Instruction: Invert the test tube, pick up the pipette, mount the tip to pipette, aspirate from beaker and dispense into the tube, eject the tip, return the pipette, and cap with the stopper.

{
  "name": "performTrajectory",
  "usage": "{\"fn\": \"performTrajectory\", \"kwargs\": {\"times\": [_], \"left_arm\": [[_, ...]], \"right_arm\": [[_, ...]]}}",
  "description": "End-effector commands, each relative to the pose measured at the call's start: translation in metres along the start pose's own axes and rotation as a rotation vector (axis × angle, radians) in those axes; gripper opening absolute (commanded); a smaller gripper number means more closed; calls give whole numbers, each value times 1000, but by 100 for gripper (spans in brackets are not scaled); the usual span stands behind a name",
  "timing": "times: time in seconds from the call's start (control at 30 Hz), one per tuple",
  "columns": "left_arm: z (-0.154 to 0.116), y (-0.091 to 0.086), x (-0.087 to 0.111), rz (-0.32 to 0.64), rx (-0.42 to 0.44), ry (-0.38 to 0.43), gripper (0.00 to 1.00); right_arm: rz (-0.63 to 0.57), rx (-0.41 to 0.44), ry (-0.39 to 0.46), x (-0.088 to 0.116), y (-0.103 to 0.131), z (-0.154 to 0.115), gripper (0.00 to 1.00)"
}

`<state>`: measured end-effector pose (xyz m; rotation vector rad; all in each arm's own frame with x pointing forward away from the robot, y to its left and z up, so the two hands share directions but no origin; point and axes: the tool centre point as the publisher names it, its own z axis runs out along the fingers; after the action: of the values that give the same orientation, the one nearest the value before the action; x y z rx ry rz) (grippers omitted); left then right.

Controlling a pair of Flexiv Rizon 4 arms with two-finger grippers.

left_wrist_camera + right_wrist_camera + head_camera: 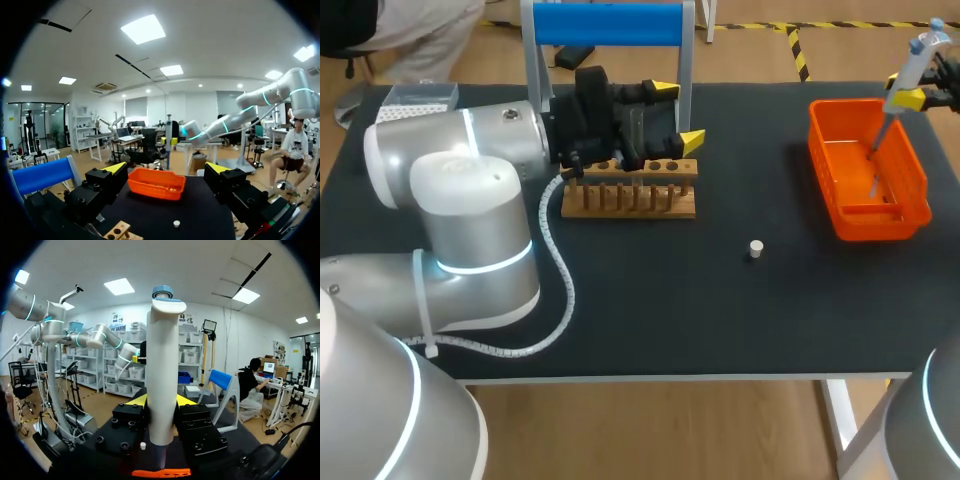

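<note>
R claw (908, 99) grips the pipette (912, 65), shaft down in the orange bin (875, 222), so tip-eject looks the step in hand; L claw (678, 116) gapes wide over the wooden tube rack (630, 200); next prob. return pipette, then fetch the white stopper (755, 248) off the tabletop (720, 320).

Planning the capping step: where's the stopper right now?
In the head view the stopper stands alone on the black table, right of centre, between the wooden rack and the orange bin, nearer the robot than either.
</note>
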<state>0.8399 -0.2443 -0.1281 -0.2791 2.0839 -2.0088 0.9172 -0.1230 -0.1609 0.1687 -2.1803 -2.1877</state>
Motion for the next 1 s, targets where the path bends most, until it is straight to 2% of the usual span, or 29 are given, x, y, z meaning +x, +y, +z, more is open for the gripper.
{"fn": "performTrajectory", "kwargs": {"times": [0.03,0.37,1.0], "left_arm": [[2,1,1,1,4,-5,100],[2,1,1,1,4,-5,100],[2,1,1,1,4,-5,100]], "right_arm": [[-14,22,-117,17,10,33,0],[-28,34,-90,39,10,105,0],[-28,34,-90,39,10,105,0]]}}
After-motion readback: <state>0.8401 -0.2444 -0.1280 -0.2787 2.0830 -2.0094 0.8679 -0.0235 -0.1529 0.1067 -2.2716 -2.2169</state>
